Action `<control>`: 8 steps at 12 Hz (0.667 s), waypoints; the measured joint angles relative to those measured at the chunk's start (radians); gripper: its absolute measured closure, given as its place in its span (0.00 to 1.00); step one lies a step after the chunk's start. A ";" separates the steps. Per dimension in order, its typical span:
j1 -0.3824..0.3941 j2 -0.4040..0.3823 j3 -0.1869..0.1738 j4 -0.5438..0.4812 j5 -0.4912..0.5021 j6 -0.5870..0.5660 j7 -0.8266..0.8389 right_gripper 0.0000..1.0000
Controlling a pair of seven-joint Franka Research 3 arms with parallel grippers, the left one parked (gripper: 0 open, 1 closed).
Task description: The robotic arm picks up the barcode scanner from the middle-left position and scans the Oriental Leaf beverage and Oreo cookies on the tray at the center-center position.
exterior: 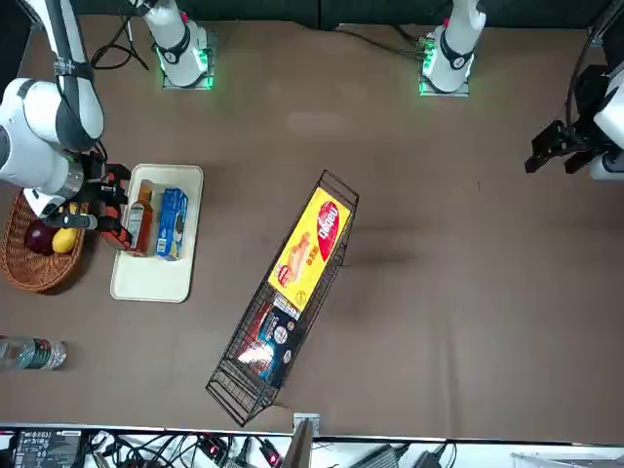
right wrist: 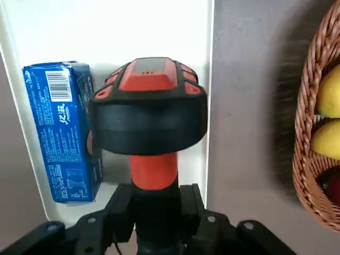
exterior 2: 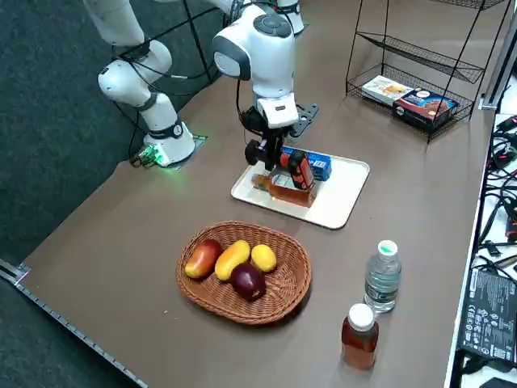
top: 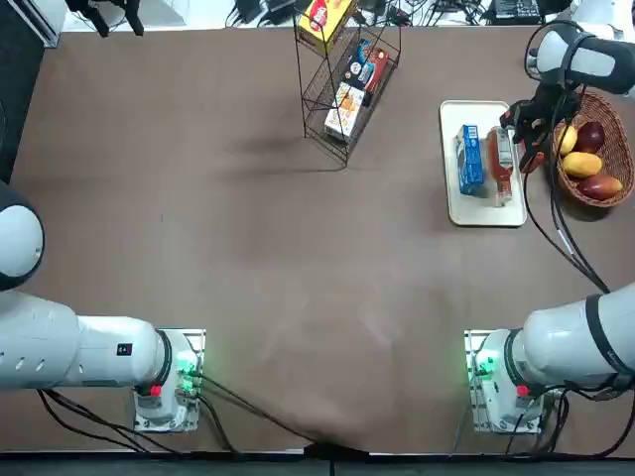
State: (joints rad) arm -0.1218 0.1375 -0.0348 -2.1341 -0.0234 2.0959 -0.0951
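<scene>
The white tray [top: 474,208] [exterior 2: 343,194] holds the blue Oreo cookies [top: 470,159] [right wrist: 61,130] and, beside them, the amber Oriental Leaf beverage [top: 501,167] [exterior: 143,216] lying flat. My right gripper [right wrist: 154,212] [exterior 2: 271,149] hangs just over the tray's basket-side edge, shut on the orange handle of the barcode scanner [right wrist: 149,106] [exterior 2: 300,170]. The scanner's black and orange head points down at the tray. It sits over the beverage, which it mostly hides in the wrist view. The Oreo barcode faces up next to the scanner head.
A wicker basket [top: 620,149] [exterior 2: 283,303] of fruit sits right beside the tray, close to my arm. A wire rack [top: 347,79] with snack boxes stands mid-table at the far edge. A clear bottle [exterior 2: 382,277] and an orange-brown bottle [exterior 2: 359,335] stand beyond the basket.
</scene>
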 joint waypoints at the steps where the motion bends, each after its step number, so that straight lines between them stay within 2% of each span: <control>1: 0.000 0.001 0.000 0.000 0.000 0.000 0.000 0.57; 8: 0.002 0.014 0.005 0.000 0.000 0.005 0.000 0.57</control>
State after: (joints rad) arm -0.1203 0.1519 -0.0299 -2.1340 -0.0234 2.1006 -0.0951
